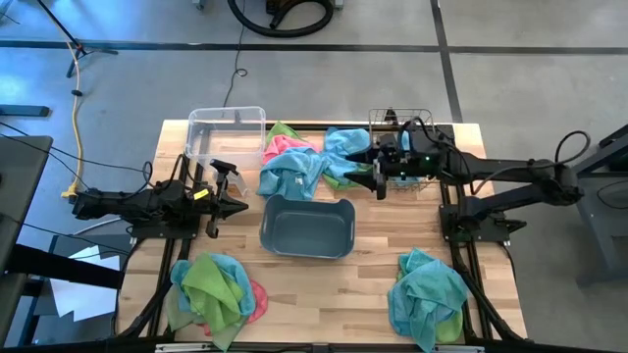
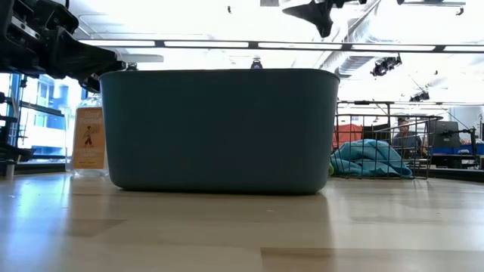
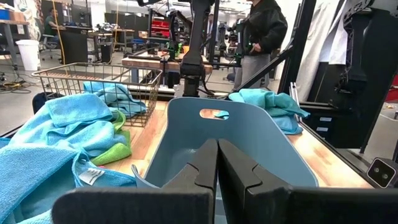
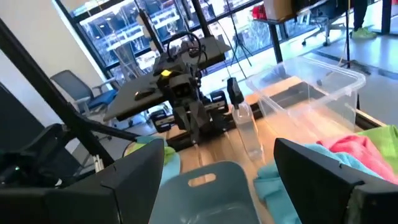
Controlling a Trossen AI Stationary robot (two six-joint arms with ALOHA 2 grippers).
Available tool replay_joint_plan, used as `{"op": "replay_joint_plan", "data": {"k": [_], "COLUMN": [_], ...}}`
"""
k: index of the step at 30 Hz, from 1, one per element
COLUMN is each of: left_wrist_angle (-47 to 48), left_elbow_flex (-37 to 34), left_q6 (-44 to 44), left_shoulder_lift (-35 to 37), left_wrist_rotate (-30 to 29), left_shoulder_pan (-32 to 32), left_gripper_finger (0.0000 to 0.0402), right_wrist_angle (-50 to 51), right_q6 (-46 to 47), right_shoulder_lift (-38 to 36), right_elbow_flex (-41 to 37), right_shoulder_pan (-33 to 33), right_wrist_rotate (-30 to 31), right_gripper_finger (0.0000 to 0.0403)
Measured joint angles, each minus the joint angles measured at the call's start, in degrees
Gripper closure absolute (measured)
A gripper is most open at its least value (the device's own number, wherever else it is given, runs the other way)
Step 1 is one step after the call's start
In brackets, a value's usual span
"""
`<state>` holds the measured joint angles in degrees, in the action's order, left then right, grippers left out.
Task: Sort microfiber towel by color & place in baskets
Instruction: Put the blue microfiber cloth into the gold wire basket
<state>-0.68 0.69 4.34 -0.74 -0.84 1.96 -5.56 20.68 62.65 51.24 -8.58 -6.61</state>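
Sorting has barely begun: towel heaps (image 1: 294,167) lie on the table, wire-mesh basket (image 1: 397,126) holds blue cloth, grey-blue tub (image 1: 307,226) empty; left gripper (image 1: 240,206) pressed shut, right gripper (image 1: 379,176) spread, empty.

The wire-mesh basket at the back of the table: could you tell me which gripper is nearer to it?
Right. The right gripper hangs open just beside the wire-mesh basket, over the towel pile. The left gripper sits shut across the table, near the clear bin.
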Motion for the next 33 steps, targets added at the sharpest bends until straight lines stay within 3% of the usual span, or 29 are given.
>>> {"op": "replay_joint_plan", "data": {"k": [5,10,21,28,33], "left_wrist_angle": [0.01,0.00,-0.01,-0.01,0.01], "left_elbow_flex": [0.00,-0.01,0.00,0.00,0.00], "left_q6": [0.00,0.00,0.00,0.00,-0.01], "left_shoulder_lift": [-0.01,-0.01,-0.01,-0.01,-0.01], "left_wrist_rotate": [0.02,0.02,0.02,0.02,0.01], "left_shoulder_pan": [0.00,0.01,0.00,0.02,0.01], "left_gripper_finger": [0.0402,0.0402,0.0401,0.0401,0.0402], "right_wrist_angle": [4.21,16.47,68.73,72.60,70.99], "right_q6": [3.43,9.77,15.97,27.35,33.22], "right_shoulder_lift": [-0.86,-1.68,1.44,1.63,3.10], "right_elbow_flex": [0.05,0.12,14.68,12.49,10.61], "right_shoulder_pan": [3.96,9.41,23.18,32.44,40.10], "right_wrist_rotate": [-0.78,-4.43,-4.00,-10.08,-9.07], "right_gripper_finger": [0.0102,0.0102,0.0104,0.0105,0.0105]}}
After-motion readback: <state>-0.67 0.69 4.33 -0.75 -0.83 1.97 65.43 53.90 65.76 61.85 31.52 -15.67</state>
